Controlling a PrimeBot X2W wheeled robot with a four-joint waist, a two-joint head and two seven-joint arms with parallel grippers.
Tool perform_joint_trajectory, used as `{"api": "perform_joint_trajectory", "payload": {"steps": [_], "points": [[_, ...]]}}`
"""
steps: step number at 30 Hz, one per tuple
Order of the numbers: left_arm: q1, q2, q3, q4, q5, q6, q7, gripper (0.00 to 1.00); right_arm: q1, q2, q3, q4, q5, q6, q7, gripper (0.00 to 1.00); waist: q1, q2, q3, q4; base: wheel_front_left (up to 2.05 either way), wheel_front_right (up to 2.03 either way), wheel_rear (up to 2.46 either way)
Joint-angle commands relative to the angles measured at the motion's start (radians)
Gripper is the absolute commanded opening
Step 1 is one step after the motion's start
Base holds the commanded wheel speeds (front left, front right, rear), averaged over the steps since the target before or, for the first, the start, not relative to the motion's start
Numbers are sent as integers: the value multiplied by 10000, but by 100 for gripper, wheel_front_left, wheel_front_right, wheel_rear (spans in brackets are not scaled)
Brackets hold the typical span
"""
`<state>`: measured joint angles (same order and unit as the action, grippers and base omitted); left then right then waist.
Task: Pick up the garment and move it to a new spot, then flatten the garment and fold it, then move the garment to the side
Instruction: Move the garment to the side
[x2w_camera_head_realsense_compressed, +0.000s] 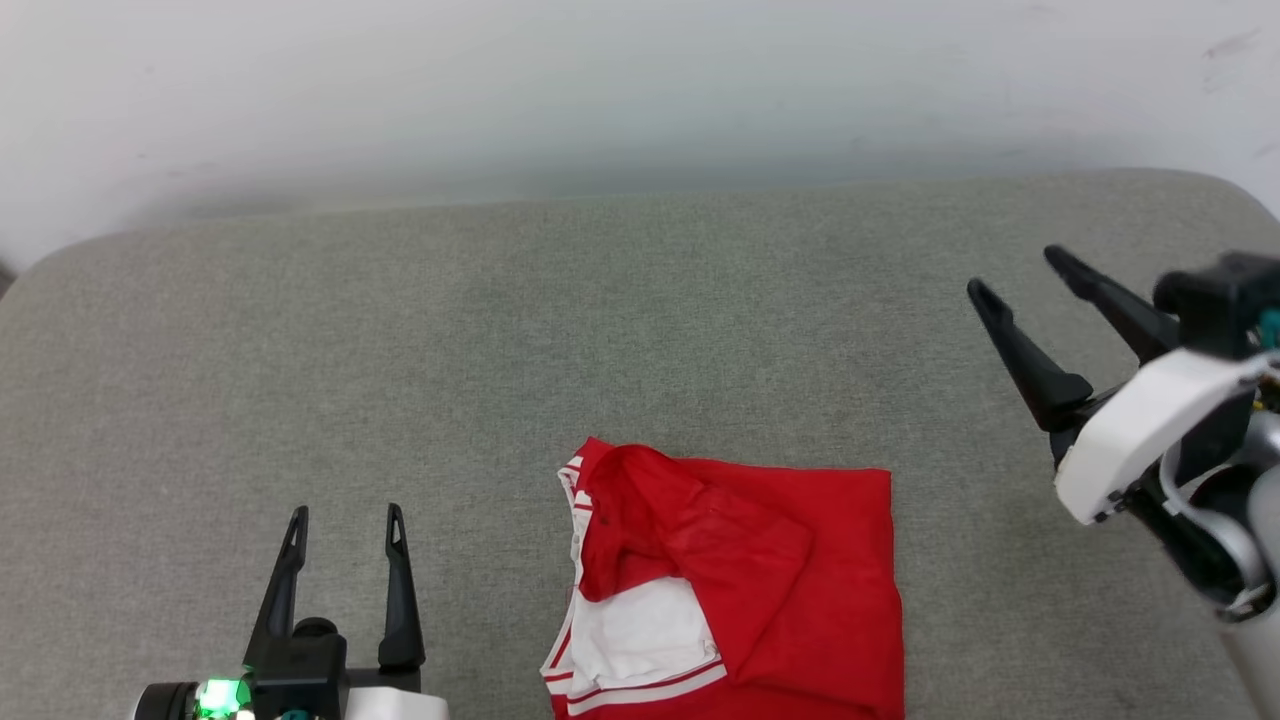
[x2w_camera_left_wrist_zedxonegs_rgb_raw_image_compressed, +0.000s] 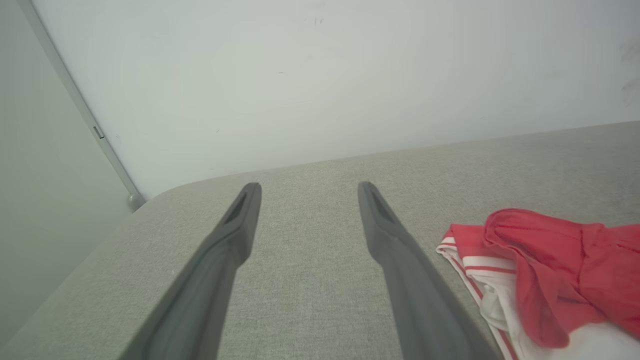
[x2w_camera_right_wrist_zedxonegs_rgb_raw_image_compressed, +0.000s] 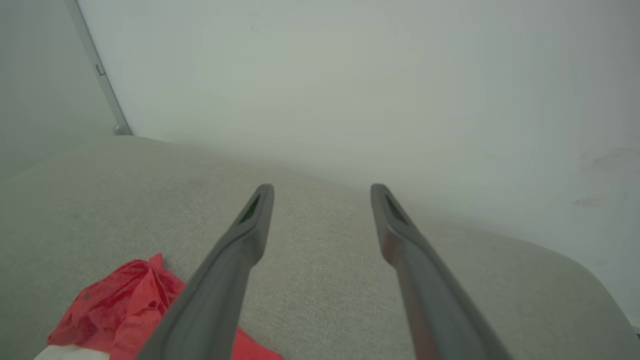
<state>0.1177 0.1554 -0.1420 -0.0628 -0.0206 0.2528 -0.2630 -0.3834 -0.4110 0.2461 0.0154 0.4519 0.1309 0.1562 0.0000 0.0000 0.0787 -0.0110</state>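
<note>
A grey-green padded surface (x2w_camera_head_realsense_compressed: 640, 330) with rounded far corners runs back to a plain pale wall (x2w_camera_head_realsense_compressed: 600, 90). In the left wrist view a thin metal strip (x2w_camera_left_wrist_zedxonegs_rgb_raw_image_compressed: 75, 95) comes down the wall to the far left corner. One shirt (x2w_camera_head_realsense_compressed: 780, 590) lies folded at the near edge, a little right of centre. It is red, with a white sleeve and striped trim on its left side. There are two claws: the left claw (x2w_camera_head_realsense_compressed: 346, 512) near left, and the right claw (x2w_camera_head_realsense_compressed: 1016, 270) at the right, farther back. Both are spread wide, hold nothing and are apart from the shirt, which lies between them.
</note>
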Motion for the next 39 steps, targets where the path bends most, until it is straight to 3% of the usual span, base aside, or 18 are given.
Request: {"api": "perform_joint_trajectory", "payload": {"steps": [1, 7, 12, 23, 32, 33, 34, 35, 39], "points": [[-154, -20, 38, 11, 59, -63, -21, 100, -390, -542, 448, 19, 828, -5, 1226, 100, 0, 0, 105, 62, 0, 0, 0], [-374, -90, 74, -6, 86, -120, -21, 100, -479, -1691, 1266, 304, 4075, -5, 5074, 100, 0, 0, 463, 164, 0, 0, 0], [-642, -138, 53, -57, 91, -221, -21, 100, -30, -1791, 1338, 920, 5561, -5, 6523, 100, 0, 0, 914, 319, 0, 0, 0], [-1417, -199, -50, -49, 169, -393, -21, 100, 300, -694, 1771, 2305, 6243, -5, 6269, 100, 0, 0, 1949, 838, 0, 0, 0], [-1851, -300, -205, 88, 168, -464, -21, 100, 830, 256, 3463, 3659, 6121, -28, 5952, 100, 0, 0, 2340, 1258, 0, 0, 0], [-1856, -303, -203, 100, 163, -469, -21, 100, 825, 267, 3593, 3705, 6101, -28, 5796, 59, 0, 0, 2344, 1282, 0, 0, 0], [-1858, -300, -195, 113, 158, -471, -21, 100, 773, 271, 3672, 3704, 6079, -32, 5618, 9, 0, 0, 2339, 1293, 0, 0, 0], [-1848, -296, -183, 132, 151, -469, -21, 100, 699, 268, 3756, 3690, 6120, -32, 5513, 0, 0, 0, 2313, 1295, 0, 0, 0], [-1641, -273, -122, 234, 123, -438, -21, 100, 206, -136, 3920, 3241, 6155, -12, 4983, 0, 0, 0, 2028, 1217, 0, 0, 0]]}}
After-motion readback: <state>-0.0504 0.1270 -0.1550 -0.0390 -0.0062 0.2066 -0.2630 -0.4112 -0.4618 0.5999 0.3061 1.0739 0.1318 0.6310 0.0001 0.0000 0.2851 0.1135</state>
